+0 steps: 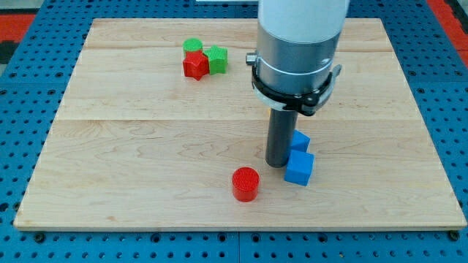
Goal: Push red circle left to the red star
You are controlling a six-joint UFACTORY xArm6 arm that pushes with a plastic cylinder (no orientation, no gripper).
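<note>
The red circle point(246, 183) is a short red cylinder near the view's bottom, at the board's middle. The red star point(194, 65) lies at the view's upper left, touching a green circle point(193, 46) above it and a green block point(217, 59) on its right. My tip point(278, 163) rests on the board to the right of and slightly above the red circle, apart from it by a small gap. The tip stands right beside two blue blocks, on their left.
Two blue blocks sit to the right of my tip: one higher point(300, 141), one lower point(299, 168), touching each other. The wooden board point(131, 161) lies on a blue perforated table point(22, 109). The arm's wide grey body hangs over the board's upper middle.
</note>
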